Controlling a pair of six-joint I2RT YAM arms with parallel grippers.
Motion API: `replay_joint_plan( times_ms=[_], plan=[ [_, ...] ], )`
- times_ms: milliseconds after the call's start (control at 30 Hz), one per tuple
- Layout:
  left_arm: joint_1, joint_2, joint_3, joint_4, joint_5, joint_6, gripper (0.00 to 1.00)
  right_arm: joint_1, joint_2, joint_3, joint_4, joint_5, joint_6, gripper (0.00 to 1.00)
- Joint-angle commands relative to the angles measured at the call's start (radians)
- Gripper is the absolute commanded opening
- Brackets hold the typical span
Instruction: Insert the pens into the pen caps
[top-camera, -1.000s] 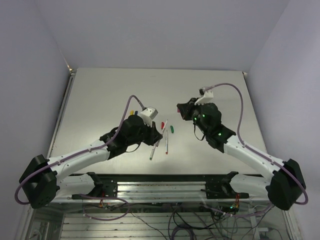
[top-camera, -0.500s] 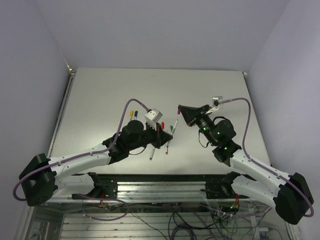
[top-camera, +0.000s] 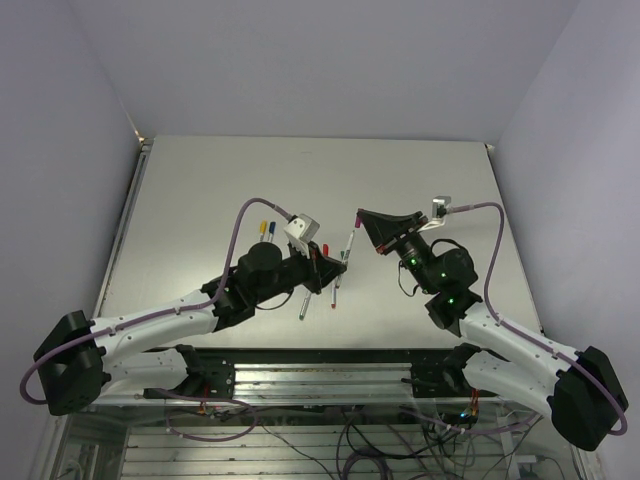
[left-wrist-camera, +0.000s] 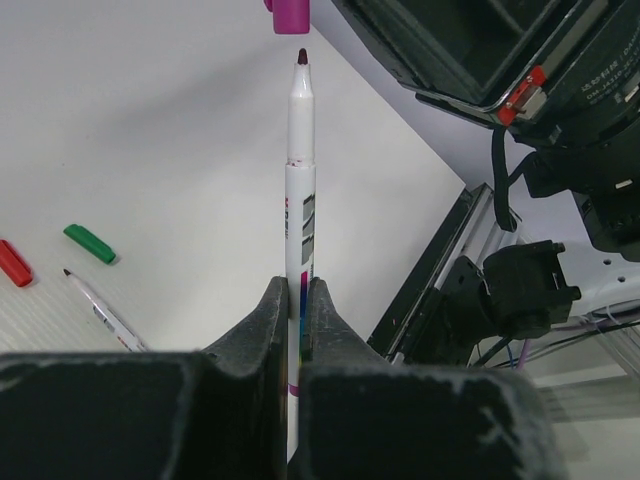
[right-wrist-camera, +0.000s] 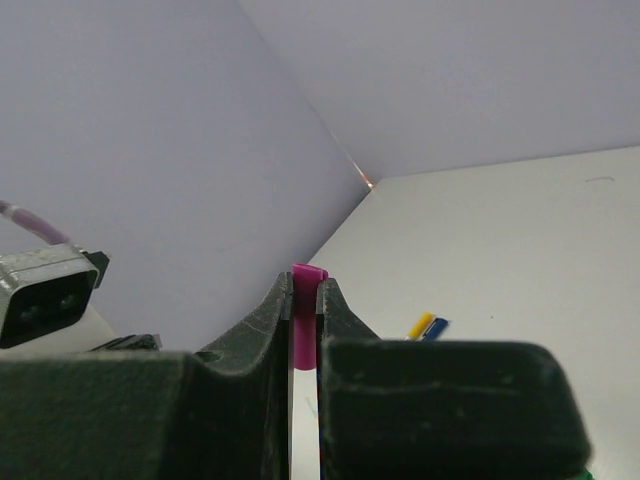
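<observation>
My left gripper (left-wrist-camera: 297, 287) is shut on a silver-grey pen (left-wrist-camera: 300, 180) and holds it above the table, its dark purple tip pointing at the right gripper. My right gripper (right-wrist-camera: 305, 288) is shut on the purple cap (right-wrist-camera: 306, 310). The cap (left-wrist-camera: 289, 14) hangs just beyond the pen tip with a small gap between them. In the top view the held pen (top-camera: 348, 248) slants from the left gripper (top-camera: 338, 268) up to the right gripper (top-camera: 360, 217). Two more pens (top-camera: 304, 304) lie on the table below the left gripper.
A green cap (left-wrist-camera: 90, 243) and a red cap (left-wrist-camera: 13, 262) lie on the table beside a loose pen (left-wrist-camera: 100, 305). Yellow (top-camera: 263, 228) and blue (top-camera: 272, 229) caps lie side by side further left. The metal rail (top-camera: 320, 362) runs along the table's near edge.
My left gripper has lifted the pen higher and swung it right, tip up. My right gripper has turned with the purple cap to face the pen tip.
</observation>
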Motion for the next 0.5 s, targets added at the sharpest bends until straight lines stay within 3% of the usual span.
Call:
replay_joint_plan(
  times_ms=[0, 467],
  plan=[
    [-0.009, 0.009, 0.009, 0.042, -0.029, -0.001, 0.07, -0.002, -0.01, -0.017, 0.066, -0.024, 0.023, 0.0],
    [-0.012, 0.011, 0.02, 0.038, -0.043, 0.009, 0.07, -0.001, 0.029, -0.032, 0.123, -0.05, 0.053, 0.0]
  ],
)
